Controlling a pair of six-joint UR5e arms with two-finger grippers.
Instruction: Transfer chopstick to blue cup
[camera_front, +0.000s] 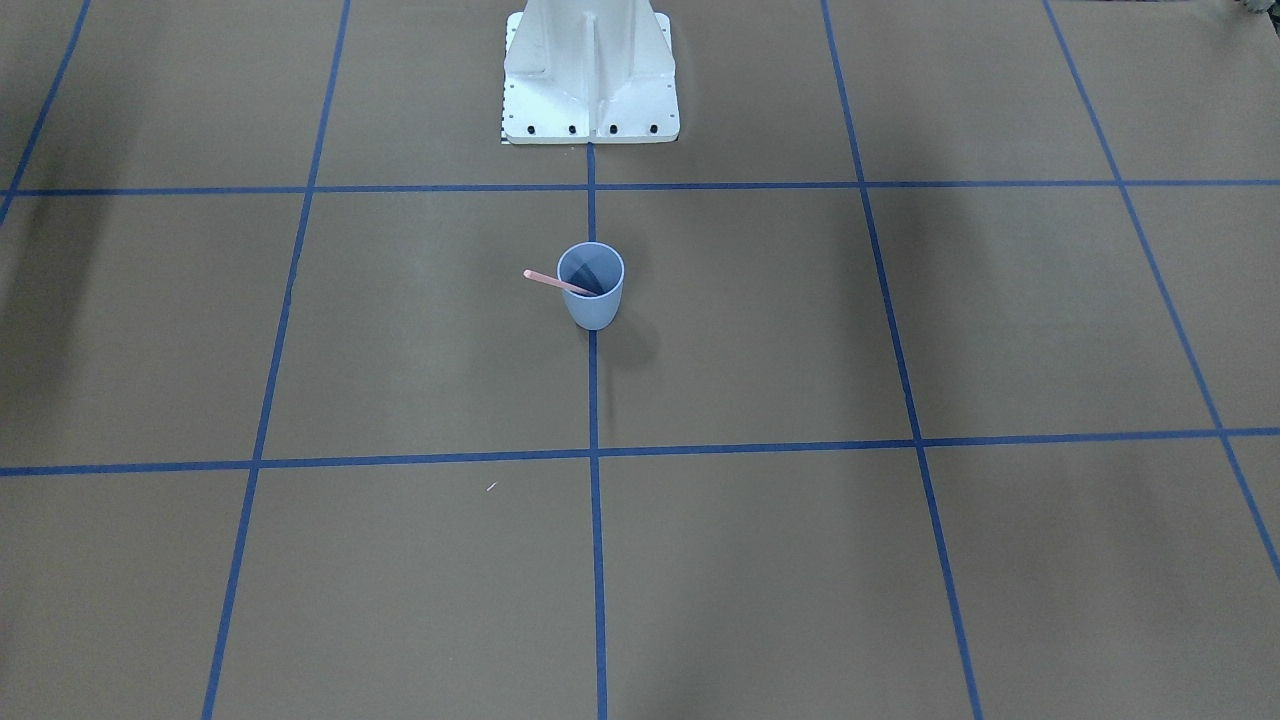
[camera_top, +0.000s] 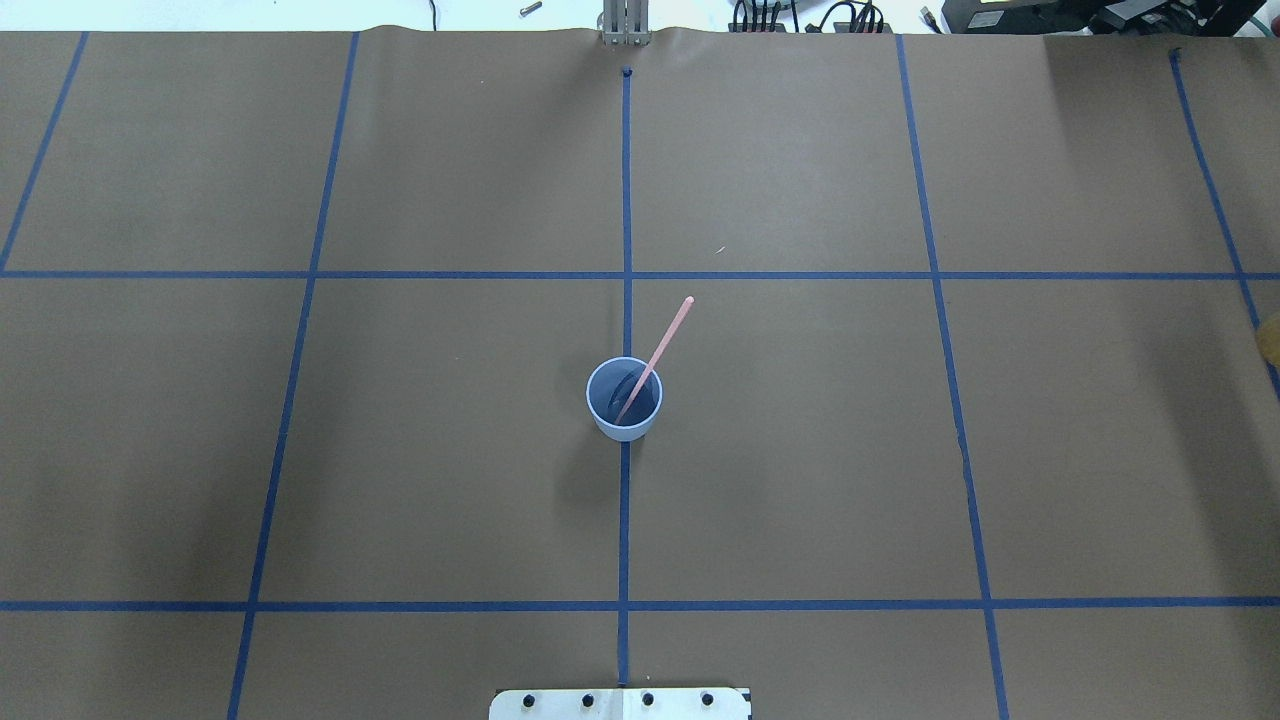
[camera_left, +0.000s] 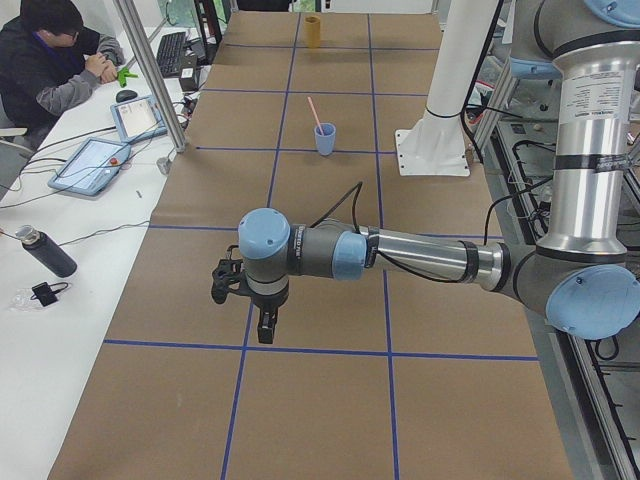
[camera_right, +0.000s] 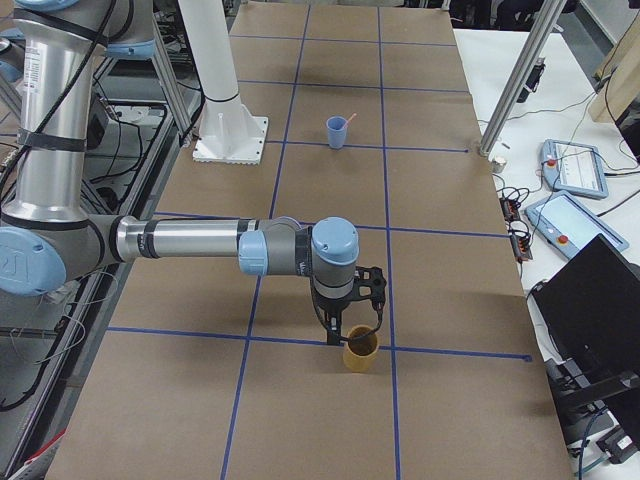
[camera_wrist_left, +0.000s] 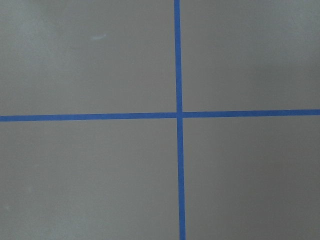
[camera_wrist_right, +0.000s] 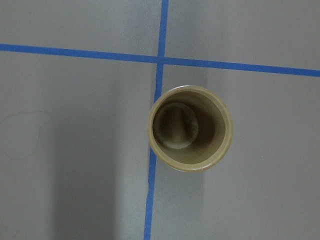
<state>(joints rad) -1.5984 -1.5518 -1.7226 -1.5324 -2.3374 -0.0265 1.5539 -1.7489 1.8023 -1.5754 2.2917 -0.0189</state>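
Chopstick (camera_top: 666, 340), pink, leans in the blue cup (camera_top: 624, 433) at the centre of the overhead view. Its lower end sits inside the cup, its shaft rests on the rim, and its upper end points toward the upper right. The cup stands upright on the central blue tape line (camera_top: 624, 520) of the brown table (camera_top: 450, 450).

In the left side view, the left gripper (camera_left: 265, 335) hangs at lower centre, fingers down, well apart from the blue cup. Its jaws are open.

In the right side view, the right gripper (camera_right: 338, 335) hangs just above a tan cup (camera_right: 360, 352) standing upright beside a tape crossing. Its jaws are open.
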